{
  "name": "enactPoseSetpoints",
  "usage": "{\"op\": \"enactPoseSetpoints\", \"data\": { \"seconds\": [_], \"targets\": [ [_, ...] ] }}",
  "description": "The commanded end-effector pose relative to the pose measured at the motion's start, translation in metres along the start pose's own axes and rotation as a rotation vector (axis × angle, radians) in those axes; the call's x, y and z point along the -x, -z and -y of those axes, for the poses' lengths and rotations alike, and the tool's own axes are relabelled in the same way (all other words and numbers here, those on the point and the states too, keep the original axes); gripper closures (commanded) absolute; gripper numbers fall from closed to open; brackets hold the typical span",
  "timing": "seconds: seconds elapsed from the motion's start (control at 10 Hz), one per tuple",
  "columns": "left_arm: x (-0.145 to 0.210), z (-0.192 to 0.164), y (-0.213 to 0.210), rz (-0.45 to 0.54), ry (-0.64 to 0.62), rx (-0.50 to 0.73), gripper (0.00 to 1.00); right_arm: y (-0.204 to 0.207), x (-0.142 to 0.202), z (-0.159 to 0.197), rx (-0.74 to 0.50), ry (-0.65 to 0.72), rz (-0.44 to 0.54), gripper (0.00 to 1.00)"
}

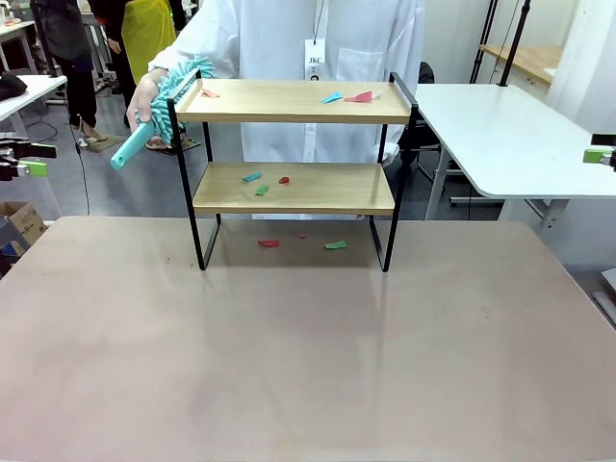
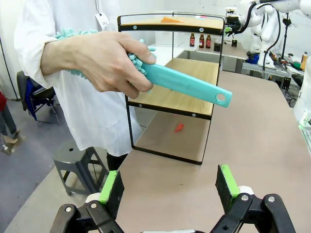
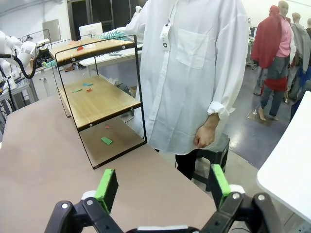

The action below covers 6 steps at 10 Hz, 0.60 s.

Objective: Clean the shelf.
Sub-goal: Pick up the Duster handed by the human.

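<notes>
Pale wood and thin black metal make up the shelf (image 1: 385, 144), which stands on the brownish table (image 1: 308, 366) toward its far edge, right in front of a person in a white coat. The person's hand (image 1: 144, 96) grips a teal duster (image 1: 166, 108) at the shelf's upper corner on the robot's left; the fluffy head lies against the side rail and the flat handle slants down and outward, away from the frame. The person's other hand (image 3: 206, 136) hangs loose at their side.

Coloured paper scraps (image 1: 361, 96) are scattered about: a blue one and a red one toward the right of the top board (image 1: 279, 100), a pale orange one near its left end, then blue, green and red bits on the lower board (image 1: 318, 188), and a few red and green pieces on the table under the frame.

Both robot claws hang back at the sides, well apart from the shelf. The left gripper (image 2: 168, 183) has its green pads spread wide with nothing between them, and the right gripper (image 3: 163, 184) is likewise spread and empty
</notes>
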<state>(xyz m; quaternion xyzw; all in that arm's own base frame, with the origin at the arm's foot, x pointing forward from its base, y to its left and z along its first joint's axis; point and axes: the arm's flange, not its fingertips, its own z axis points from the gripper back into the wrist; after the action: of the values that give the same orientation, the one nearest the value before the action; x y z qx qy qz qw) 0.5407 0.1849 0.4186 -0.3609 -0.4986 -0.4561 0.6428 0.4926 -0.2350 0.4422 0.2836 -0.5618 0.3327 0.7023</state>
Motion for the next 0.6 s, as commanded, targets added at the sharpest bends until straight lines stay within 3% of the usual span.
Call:
{"op": "enactPoseSetpoints", "data": {
  "seconds": [0.0, 0.3, 0.5],
  "targets": [
    [-0.002, 0.0, 0.0, -0.001, 0.004, 0.001, 0.0, 0.001, -0.003, 0.0, 0.0, -0.002, 0.0, 0.0],
    [0.0, 0.0, 0.0, 0.0, 0.0, 0.0, 0.0, 0.001, -0.003, 0.0, 0.0, -0.002, 0.0, 0.0],
    [-0.033, 0.008, -0.012, -0.023, -0.039, -0.024, 0.0, 0.001, -0.003, 0.0, 0.0, -0.002, 0.0, 0.0]
  ]
}}
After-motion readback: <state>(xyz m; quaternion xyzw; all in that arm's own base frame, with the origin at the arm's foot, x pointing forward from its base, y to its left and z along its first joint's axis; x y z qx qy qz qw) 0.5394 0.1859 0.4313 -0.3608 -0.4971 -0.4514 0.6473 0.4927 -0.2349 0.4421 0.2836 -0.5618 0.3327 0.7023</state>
